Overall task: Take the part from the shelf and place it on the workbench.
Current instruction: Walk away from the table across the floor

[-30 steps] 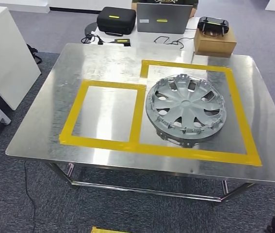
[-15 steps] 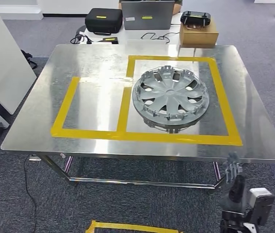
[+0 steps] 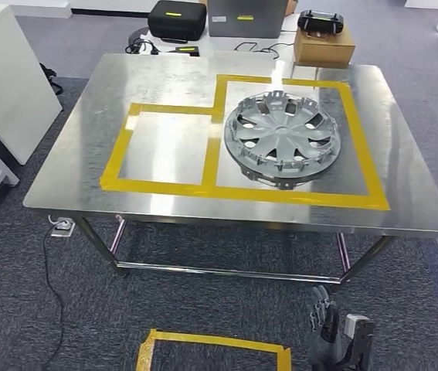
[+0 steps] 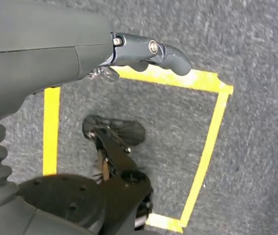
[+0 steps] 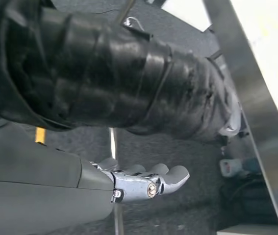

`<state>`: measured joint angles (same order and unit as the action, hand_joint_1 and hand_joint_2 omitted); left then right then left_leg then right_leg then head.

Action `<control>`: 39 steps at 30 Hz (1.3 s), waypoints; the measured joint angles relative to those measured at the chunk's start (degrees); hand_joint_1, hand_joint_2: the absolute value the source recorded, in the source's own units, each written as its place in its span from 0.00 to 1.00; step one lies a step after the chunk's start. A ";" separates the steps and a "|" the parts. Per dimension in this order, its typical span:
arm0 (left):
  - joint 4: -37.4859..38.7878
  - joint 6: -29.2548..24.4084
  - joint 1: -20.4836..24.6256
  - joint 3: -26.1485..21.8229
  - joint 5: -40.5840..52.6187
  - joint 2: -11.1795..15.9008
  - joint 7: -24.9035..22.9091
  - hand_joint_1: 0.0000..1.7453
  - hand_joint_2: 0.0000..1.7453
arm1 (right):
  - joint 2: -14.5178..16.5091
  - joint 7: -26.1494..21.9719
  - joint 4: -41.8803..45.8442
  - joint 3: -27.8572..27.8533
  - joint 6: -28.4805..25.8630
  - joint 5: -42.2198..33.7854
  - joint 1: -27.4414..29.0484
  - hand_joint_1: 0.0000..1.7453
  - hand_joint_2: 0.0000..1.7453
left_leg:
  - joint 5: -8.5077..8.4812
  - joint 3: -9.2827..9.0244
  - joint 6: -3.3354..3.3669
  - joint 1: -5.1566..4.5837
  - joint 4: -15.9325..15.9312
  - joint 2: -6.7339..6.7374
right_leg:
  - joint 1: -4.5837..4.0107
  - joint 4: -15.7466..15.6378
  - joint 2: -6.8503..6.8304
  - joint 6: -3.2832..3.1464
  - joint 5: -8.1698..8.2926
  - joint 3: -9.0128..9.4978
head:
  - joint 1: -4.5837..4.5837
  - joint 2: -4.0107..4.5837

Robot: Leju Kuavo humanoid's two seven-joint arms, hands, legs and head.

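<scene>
Hubcap (image 3: pixel 283 138) is seen flat on the table (image 3: pixel 164 69), inside the larger taped square, at twelve o'clock from the nearer right hand (image 3: pixel 324 334), hanging low, fingers (image 5: pixel 159 178) loosely apart, nothing held.

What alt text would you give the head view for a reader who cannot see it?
A silver hubcap lies flat inside the larger of two yellow-taped rectangles on a metal workbench. The robot's right hand hangs low over grey carpet, holding nothing.

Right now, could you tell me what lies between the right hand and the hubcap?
In the head view, carpet, the workbench's near edge and yellow tape separate the right hand from the hubcap.
</scene>
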<state>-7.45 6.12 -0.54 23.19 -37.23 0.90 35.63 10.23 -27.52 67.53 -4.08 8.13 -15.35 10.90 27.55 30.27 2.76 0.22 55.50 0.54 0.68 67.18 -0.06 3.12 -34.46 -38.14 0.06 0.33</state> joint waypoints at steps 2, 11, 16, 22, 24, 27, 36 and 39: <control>0.01 0.01 -0.02 0.26 -0.33 0.04 0.03 0.00 1.00 | -0.01 -0.15 -0.29 -0.29 -1.27 2.03 0.04 0.00 0.25 | -1.30 1.77 0.04 -0.18 0.15 0.23 | -0.02 5.71 0.00 0.09 -2.03 -0.20 | -0.19 0.00; 0.18 0.12 0.01 2.63 -2.85 -0.07 0.33 0.00 1.00 | -0.72 -3.24 -10.64 -10.61 2.32 9.22 -3.33 0.00 1.00 | -5.83 6.08 -1.76 -0.48 1.10 0.46 | -0.61 -14.11 -0.32 -1.91 2.36 14.87 | -0.30 0.00; 0.38 0.09 -0.30 3.60 -3.85 -0.07 0.34 0.00 1.00 | -0.92 -5.86 -16.33 -16.29 5.49 10.96 -4.28 0.00 1.00 | 5.47 9.11 -3.28 0.02 13.60 -0.07 | -0.35 -13.14 -0.65 -3.43 5.12 11.42 | 0.44 0.00; 0.44 0.02 -0.04 4.39 -5.04 -0.06 0.38 0.00 1.00 | -0.07 -9.11 -19.68 -21.01 5.40 16.27 -5.77 0.00 1.00 | 2.51 -0.24 -2.92 0.21 5.54 -0.40 | -0.40 -9.33 -0.58 -2.59 6.67 5.63 | 0.52 0.00; 0.51 -0.09 0.07 4.89 -5.63 -0.07 0.45 0.00 1.00 | 1.01 -11.03 -19.57 -22.06 4.54 18.53 -6.32 0.00 0.50 | 3.12 -1.63 -2.38 0.01 2.47 -0.63 | -0.47 -8.90 -0.51 -1.97 7.37 4.74 | 0.50 0.00; 0.64 -0.34 0.18 5.77 -6.41 -0.23 0.56 0.00 1.00 | 3.21 -12.43 -18.44 -22.67 2.26 21.22 -6.69 0.00 0.00 | 1.84 -0.78 -1.26 0.12 1.65 -0.32 | -0.43 -8.45 -0.30 -1.02 7.33 3.85 | 0.44 0.00; 0.80 -0.72 0.56 7.77 -7.89 -0.63 0.27 0.00 1.00 | 5.70 -12.54 -13.37 -18.03 0.72 20.67 -5.60 0.00 0.00 | -3.34 5.42 -0.63 0.00 1.93 0.25 | -0.36 -1.92 -0.05 -0.51 1.64 7.77 | -0.56 0.00; 0.87 -0.72 0.59 8.33 -8.44 -0.73 0.21 0.00 1.00 | 5.80 -12.57 -11.81 -15.61 -0.62 19.73 -5.33 0.00 0.00 | -4.95 6.47 -1.56 -0.06 2.18 0.30 | -0.72 -11.74 0.02 -1.35 1.79 13.91 | -0.52 0.00</control>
<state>-6.58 5.40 0.05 31.52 -45.67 0.17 35.85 16.03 -40.09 55.73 -19.69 7.51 4.38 5.57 22.60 36.74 1.20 0.16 57.68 0.84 -0.03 55.45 -0.04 1.77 -32.68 -24.23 -0.46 0.33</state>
